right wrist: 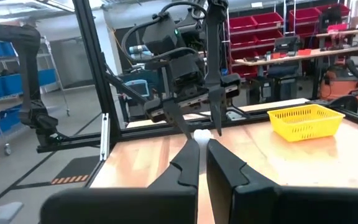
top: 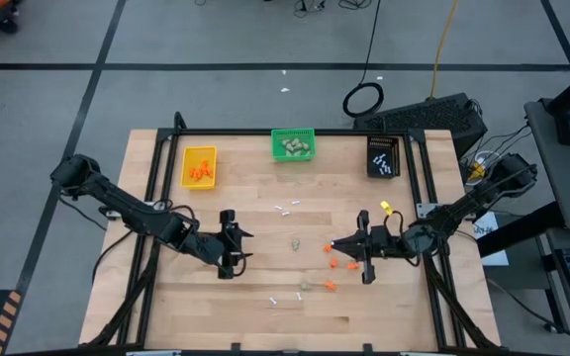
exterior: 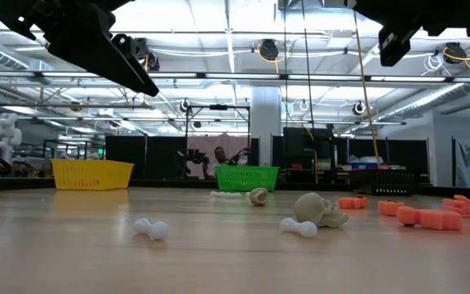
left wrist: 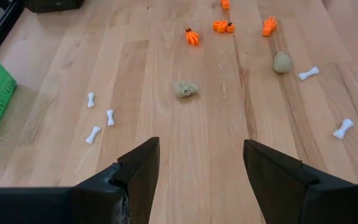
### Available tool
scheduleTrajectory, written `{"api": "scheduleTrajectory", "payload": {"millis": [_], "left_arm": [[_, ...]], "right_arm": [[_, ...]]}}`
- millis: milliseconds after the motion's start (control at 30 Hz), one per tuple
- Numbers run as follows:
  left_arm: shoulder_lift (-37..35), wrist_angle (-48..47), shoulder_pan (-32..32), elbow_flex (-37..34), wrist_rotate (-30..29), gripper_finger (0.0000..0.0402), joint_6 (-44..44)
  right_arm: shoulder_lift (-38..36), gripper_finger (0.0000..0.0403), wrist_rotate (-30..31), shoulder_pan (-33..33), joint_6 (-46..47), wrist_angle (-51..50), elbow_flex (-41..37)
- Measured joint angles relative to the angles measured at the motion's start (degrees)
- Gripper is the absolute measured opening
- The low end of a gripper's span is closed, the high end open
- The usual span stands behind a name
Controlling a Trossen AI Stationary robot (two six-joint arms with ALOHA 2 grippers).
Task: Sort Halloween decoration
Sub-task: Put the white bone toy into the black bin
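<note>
A: Any writing to read from above?
B: None legible. Three bins line the table's [top: 156, 297] far edge: yellow bin [top: 198, 166], green bin [top: 293, 145], black bin [top: 383, 156]. Nearer than the green bin lie about four orange bits [top: 331, 285], two beige lumps [top: 296, 241] and five white sticks [top: 286, 209].
A: The grippers?
B: The left gripper [top: 237, 245] hangs nearer than the yellow bin, fingers apart, empty. The right gripper [top: 336, 244] hangs nearer than the black bin.
A: The left wrist view?
B: Five sticks, two lumps, four orange bits.
A: The right wrist view?
B: Fingers [right wrist: 190, 163] pressed together on a small white piece [right wrist: 201, 135].
</note>
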Motion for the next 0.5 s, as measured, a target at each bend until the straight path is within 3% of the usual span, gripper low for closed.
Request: {"api": "scheduleTrajectory", "payload": {"millis": [367, 500], "left_arm": [[0.00, 0.00, 0.00, 0.00, -0.02, 0.0231, 0.00], [0.00, 0.02, 0.00, 0.00, 0.00, 0.0231, 0.00]], "right_arm": [[-0.87, 0.0000, 0.62, -0.37, -2.98, 1.32, 0.01], [-5.06, 0.0000, 5.13, -1.66, -3.36, -4.60, 1.17]]}}
